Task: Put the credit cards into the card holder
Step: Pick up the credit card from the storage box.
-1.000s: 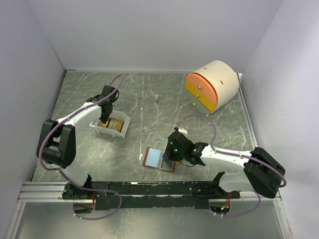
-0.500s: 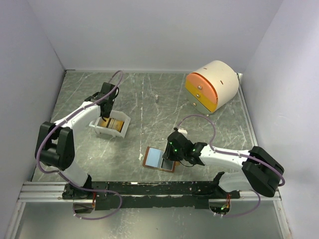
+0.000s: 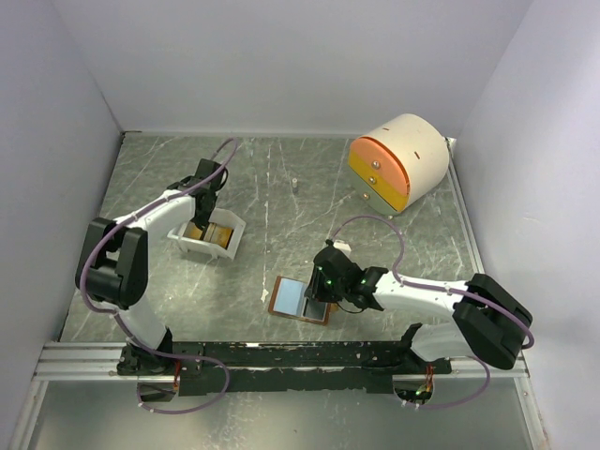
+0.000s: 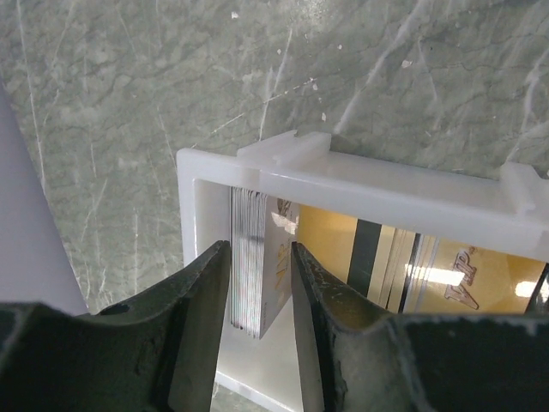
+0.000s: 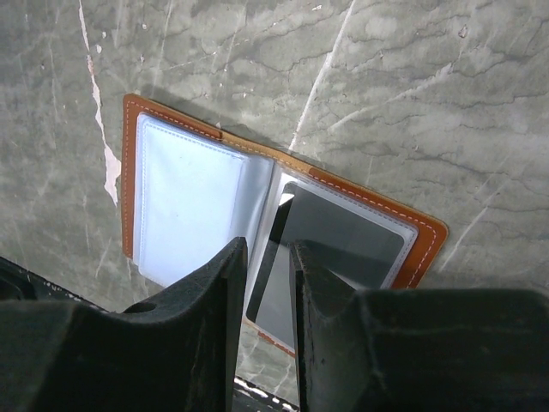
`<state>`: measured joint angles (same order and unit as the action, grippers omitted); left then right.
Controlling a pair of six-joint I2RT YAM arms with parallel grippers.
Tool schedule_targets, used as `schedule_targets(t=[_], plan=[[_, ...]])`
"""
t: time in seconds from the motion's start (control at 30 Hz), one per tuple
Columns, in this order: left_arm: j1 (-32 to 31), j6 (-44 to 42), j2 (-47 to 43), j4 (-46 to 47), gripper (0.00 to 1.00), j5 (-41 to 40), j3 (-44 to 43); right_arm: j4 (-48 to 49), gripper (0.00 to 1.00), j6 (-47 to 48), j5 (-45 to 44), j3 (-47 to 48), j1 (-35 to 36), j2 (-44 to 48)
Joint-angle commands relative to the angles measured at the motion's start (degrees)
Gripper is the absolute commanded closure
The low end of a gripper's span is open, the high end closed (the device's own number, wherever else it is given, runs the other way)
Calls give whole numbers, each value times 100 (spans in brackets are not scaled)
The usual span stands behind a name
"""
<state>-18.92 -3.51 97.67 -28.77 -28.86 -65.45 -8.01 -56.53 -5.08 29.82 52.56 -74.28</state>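
The white tray [image 3: 208, 246] holds the credit cards. In the left wrist view a stack of silver-grey cards [image 4: 253, 266] stands on edge at the tray's [image 4: 343, 176] left end, with gold-yellow cards [image 4: 326, 245] beside it. My left gripper [image 4: 260, 249] reaches into the tray [image 3: 199, 214] with its fingers part open on either side of the stack. The brown card holder [image 3: 298, 300] lies open and flat. A dark card [image 5: 343, 232] sits partly in its right pocket, behind the stitched edge [image 5: 420, 236]. My right gripper [image 5: 268, 249] hovers over the fold [image 3: 321, 298], jaws narrowly apart, gripping nothing.
The big cream-and-orange round drawer unit [image 3: 398, 161] stands at the back right. A small white object [image 3: 294, 184] lies on the marble table behind the middle. Walls close in on the left, back and right.
My left arm has swung a little, and its gripper has shifted slightly toward the far end of the tray. The right arm and the card holder have not moved.
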Motion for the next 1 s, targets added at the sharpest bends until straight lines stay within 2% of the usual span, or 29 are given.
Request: schedule_targets(t=[0.0, 0.73, 0.97], plan=[[-23, -76, 153, 131, 55, -123, -66, -34, 73, 53, 7, 124, -14, -45], [-46, -141, 569, 239, 59, -747, -44, -68, 73, 2, -24, 20, -26, 173], [-109, -150, 533, 184, 67, -1042, -142, -117, 73, 3, -80, -24, -19, 316]])
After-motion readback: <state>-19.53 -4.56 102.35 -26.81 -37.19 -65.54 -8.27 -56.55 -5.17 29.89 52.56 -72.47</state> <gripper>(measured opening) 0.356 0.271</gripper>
